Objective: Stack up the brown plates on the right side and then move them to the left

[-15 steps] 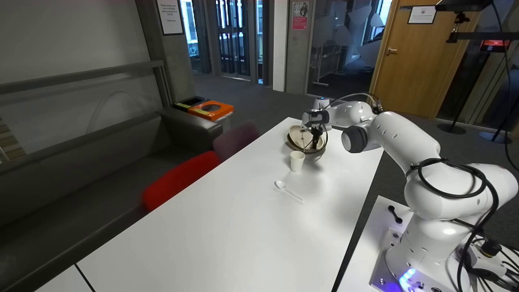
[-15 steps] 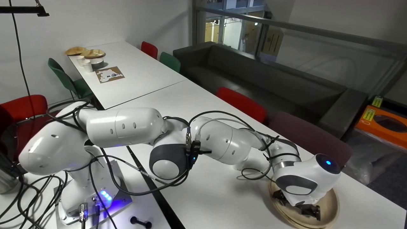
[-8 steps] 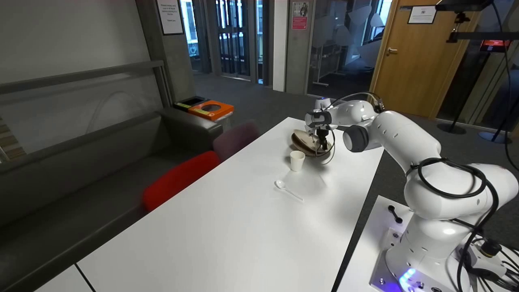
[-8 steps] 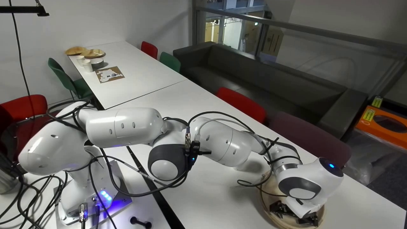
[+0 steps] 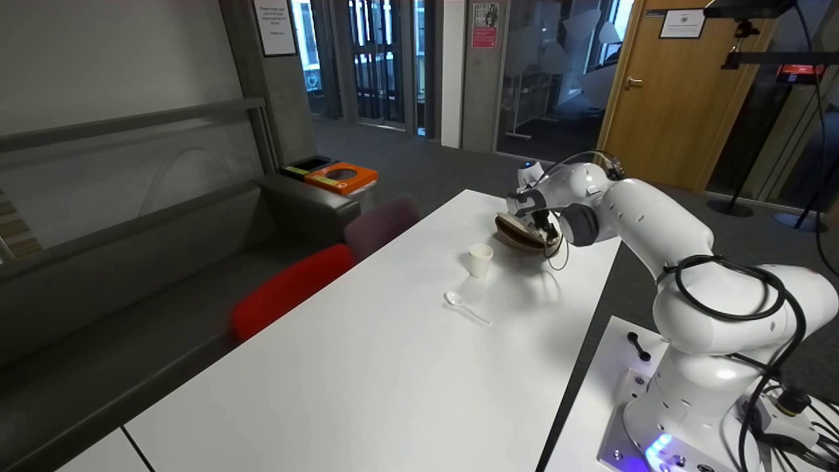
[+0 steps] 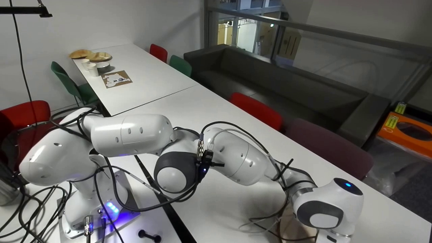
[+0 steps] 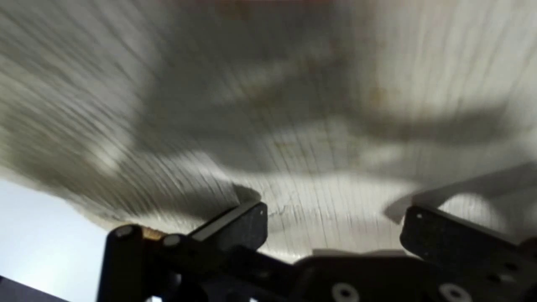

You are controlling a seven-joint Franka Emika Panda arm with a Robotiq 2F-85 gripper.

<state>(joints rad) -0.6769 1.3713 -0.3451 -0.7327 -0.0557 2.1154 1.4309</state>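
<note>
- Round, shallow, light tan-brown wood-like plates (image 5: 518,237) have slid over the smooth white table (image 5: 367,373) since a second ago, toward the edge on my arm's side, and they sit more tipped now.
- My glossy white jointed arm (image 6: 135,135) has drawn in along with them.
- I have the black two-finger gripper (image 7: 334,224) spread wide: fingers well apart, nothing clamped between them.
- Its fingertips are at the inner face of the upper plate (image 7: 293,105); whether they press on it, I cannot tell.
- In an exterior view the plates are near the table's far end, their rims gaping apart on one side; I can't make out how many are in the pile.
- My wrist view is mostly blurred, streaked plate grain, with a bit of table at lower left.
- I see the cream-white tapered cup (image 5: 480,261) standing upright near the plates, apart from them, and the white long-handled spoon (image 5: 467,308) lying nearer the camera; neither has moved.
</note>
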